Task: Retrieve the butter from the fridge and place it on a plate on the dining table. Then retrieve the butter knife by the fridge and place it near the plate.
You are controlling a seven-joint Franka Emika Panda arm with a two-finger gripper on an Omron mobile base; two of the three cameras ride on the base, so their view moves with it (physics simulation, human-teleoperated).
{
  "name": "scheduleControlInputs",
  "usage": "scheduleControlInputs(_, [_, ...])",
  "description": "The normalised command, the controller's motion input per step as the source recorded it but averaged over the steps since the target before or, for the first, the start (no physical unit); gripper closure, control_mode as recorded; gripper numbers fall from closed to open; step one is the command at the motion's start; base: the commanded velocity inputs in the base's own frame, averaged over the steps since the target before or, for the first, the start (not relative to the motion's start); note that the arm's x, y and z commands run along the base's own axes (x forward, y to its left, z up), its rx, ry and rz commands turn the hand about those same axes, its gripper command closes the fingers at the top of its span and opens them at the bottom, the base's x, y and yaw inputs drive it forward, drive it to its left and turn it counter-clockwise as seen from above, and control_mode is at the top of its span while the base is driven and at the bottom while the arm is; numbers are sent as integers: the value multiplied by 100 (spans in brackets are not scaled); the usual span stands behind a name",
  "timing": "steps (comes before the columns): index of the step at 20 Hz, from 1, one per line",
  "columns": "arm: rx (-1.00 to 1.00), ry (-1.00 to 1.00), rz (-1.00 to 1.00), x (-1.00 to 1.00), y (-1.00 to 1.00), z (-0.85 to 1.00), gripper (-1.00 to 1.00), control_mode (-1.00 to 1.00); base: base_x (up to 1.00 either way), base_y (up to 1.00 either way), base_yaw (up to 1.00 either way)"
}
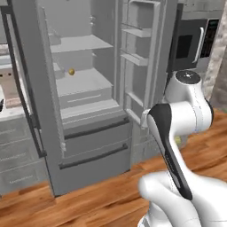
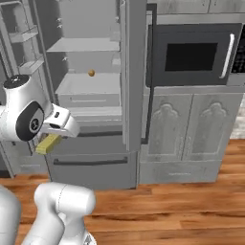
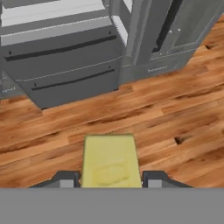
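- A small orange ball (image 1: 71,71) sits on a shelf.
- A built-in microwave (image 2: 196,56) hangs above grey cabinet doors (image 2: 191,127).
- Wooden floor (image 3: 175,127) below.

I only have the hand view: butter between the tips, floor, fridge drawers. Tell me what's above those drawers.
Observer: Both fridge doors stand open; a small orange ball sits on a middle shelf.
Operator: Confirm where the butter is relative to the fridge.
Observer: The butter hangs in the gripper outside the fridge, in front of its upper drawer, above the floor.
Operator: Report what's beside the fridge.
Observer: On one side, a black microwave is built in above grey cabinet doors. On the other, a light counter over drawers.
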Motion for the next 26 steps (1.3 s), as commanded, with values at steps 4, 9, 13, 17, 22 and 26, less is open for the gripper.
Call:
scheduleControlInputs(4, [0,0,0,0,0,0,100,100,-25,0,-66])
scheduleControlInputs(9, [0,0,0,0,0,0,100,100,0,-7,-79])
scheduleControlInputs(13, [0,0,0,0,0,0,100,100,1,-31,-89])
scheduleControlInputs(17, [0,0,0,0,0,0,100,100,1,-31,-92])
scheduleControlInputs(22, [0,0,0,0,0,0,100,100,5,-25,-91])
scheduleControlInputs(26, [0,0,0,0,0,0,100,100,8,-8,-86])
